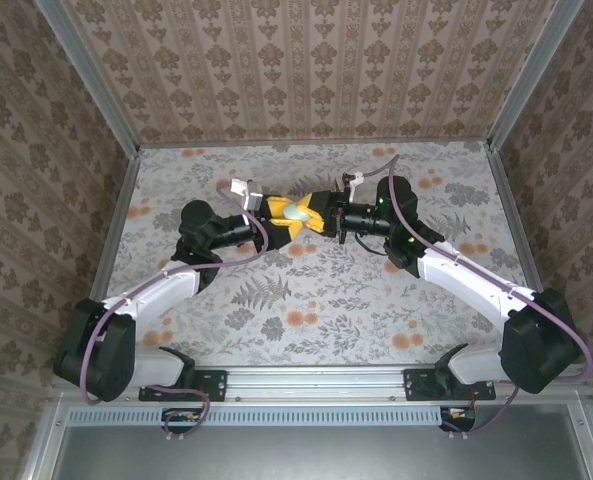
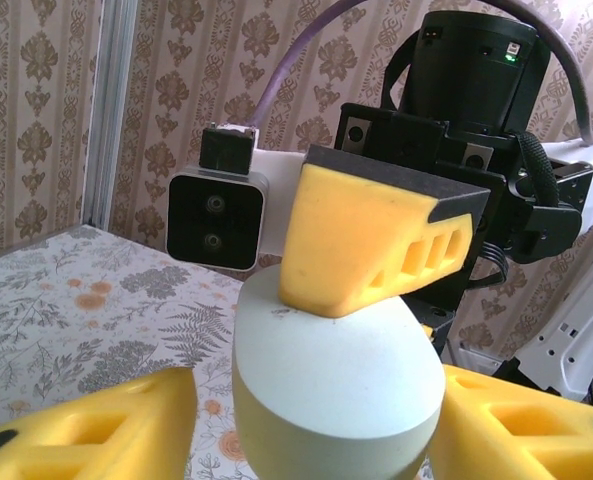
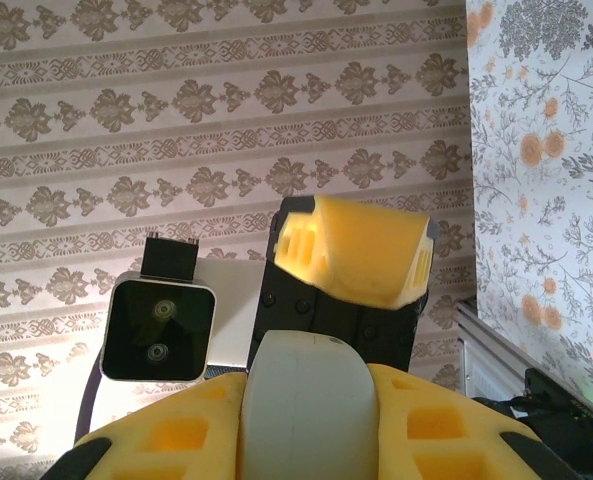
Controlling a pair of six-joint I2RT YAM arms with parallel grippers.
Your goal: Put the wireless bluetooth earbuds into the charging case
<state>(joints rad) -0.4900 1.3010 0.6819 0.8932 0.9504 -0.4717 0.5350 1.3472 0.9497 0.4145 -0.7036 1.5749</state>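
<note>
Top view: both arms reach inward and meet over the far half of the tabletop (image 1: 306,300). The charging case (image 1: 298,210), pale greenish-white and rounded, lies between two yellow-fingered tools. The left tool (image 1: 284,218) is on its left and the right tool (image 1: 316,214) on its right, tips facing each other.

Right tool: closed on the charging case. In the right wrist view its two fingers (image 3: 446,430) press against both flanks of the case, with no gap on either side. The rounded end of the case stands up between them. In the left wrist view one of these fingers lies flat on the upper face of the case, in contact.

Left tool: jaws apart, one on each side of the case, not clamped.
- Left wrist view, picture-left finger (image 2: 106,425): it stands off from the case, with a strip of floral tabletop showing in the gap.
- Left wrist view, picture-right finger: it lies just beside the case; contact uncertain.
- Right wrist view: one left-tool finger sits above and behind the case, apart from it.

The two grips cross: the right tool takes the broad faces and the left tool brackets the sides.

Case position: carried between the tools, with the tabletop lower and behind it in the left wrist view. Lid state: cannot tell.
</note>
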